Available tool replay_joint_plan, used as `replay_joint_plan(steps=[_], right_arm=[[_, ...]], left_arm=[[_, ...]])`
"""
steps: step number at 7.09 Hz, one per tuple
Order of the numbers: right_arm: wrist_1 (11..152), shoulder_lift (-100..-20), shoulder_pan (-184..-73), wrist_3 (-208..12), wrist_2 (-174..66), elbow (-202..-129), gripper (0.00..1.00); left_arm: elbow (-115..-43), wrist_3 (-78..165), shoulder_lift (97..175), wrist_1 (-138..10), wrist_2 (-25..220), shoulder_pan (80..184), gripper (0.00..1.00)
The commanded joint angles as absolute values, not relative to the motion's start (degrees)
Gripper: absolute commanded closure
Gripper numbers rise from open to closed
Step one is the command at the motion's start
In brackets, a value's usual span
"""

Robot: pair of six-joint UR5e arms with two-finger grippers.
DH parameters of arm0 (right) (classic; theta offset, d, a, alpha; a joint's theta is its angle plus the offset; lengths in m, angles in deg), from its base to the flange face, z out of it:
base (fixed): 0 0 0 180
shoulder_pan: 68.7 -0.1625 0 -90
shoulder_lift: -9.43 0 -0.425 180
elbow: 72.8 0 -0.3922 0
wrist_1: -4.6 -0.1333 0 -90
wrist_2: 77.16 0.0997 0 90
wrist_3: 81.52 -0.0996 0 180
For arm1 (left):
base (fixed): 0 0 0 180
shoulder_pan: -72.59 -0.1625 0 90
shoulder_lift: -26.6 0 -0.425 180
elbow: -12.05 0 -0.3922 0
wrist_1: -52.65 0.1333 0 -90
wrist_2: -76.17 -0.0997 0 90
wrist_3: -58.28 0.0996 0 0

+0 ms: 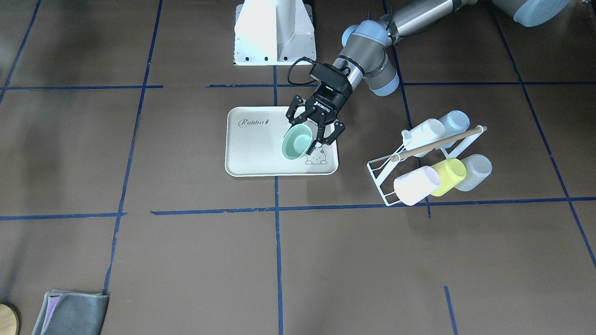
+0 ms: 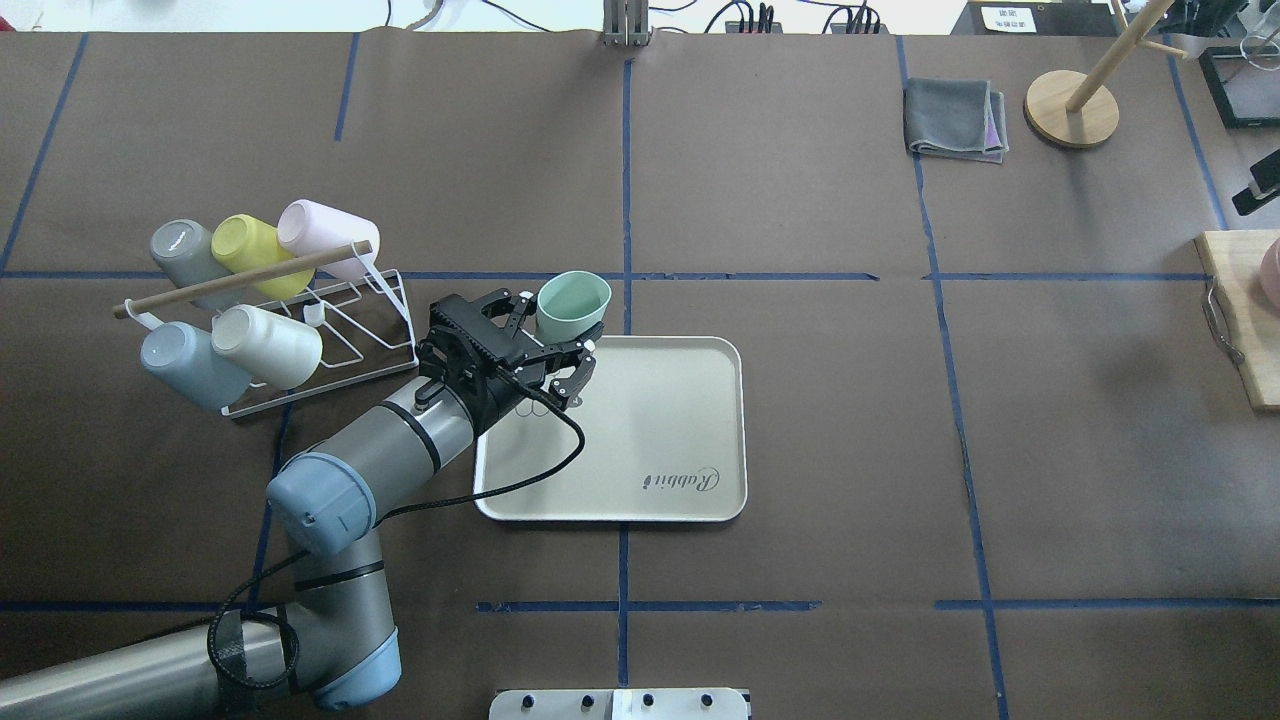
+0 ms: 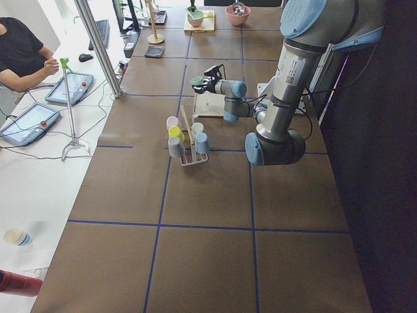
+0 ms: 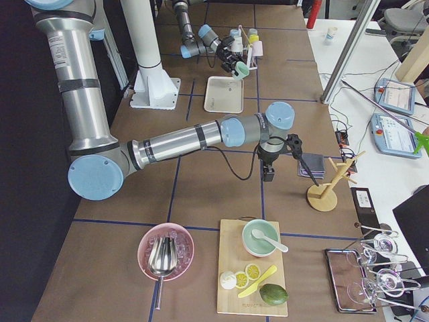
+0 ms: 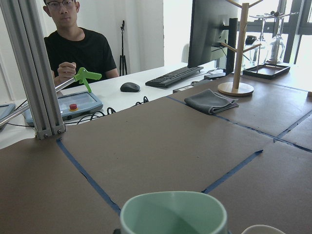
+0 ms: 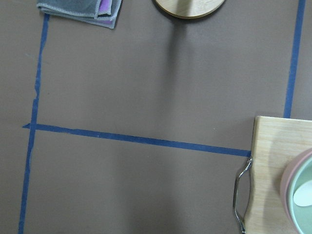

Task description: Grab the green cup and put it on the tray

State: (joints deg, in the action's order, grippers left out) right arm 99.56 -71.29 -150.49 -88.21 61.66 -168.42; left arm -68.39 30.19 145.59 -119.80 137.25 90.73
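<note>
- A brown paper-covered surface (image 1: 186,260) marked off with blue tape lines carries everything. A person sits at a desk with a monitor beyond its far edge.
- The left hand (image 1: 307,132) pinches the green cup (image 1: 296,142) by its wall and holds it tilted, mouth turned toward the operators' side.
- The cup hangs clear above the tray (image 1: 253,156), at the end nearer the wire cup rack (image 1: 382,172) and close to the bunny drawing (image 1: 316,159).
- The step in hand looks like the carry-over turning into the set-down: the cup is lifted but not yet on the tray.
- The next move likely calls for righting the cup, lowering it until its base meets the tray floor inside the rim, then spreading the fingers.
- The right hand (image 4: 297,153) hangs well apart near a folded grey cloth; it is spread wide open.
- Writing: "Rabbit" in script (image 1: 253,122) on the tray, and white "ROBOTIQ" lettering (image 1: 322,107) on the left hand's body.
</note>
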Motion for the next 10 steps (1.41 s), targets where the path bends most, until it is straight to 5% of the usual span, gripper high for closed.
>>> replay_joint_plan(steps=[1,10], right_arm=[[99.52,-72.65,-153.08,-84.51,63.91,-166.66,0.0],[99.43,-72.57,-152.99,-85.38,63.12,-166.84,0.0]], left_arm=[[-65.47,30.15,146.3,-124.45,132.69,85.97,0.6],[-62.76,30.15,148.68,-124.01,130.39,84.72,0.57]])
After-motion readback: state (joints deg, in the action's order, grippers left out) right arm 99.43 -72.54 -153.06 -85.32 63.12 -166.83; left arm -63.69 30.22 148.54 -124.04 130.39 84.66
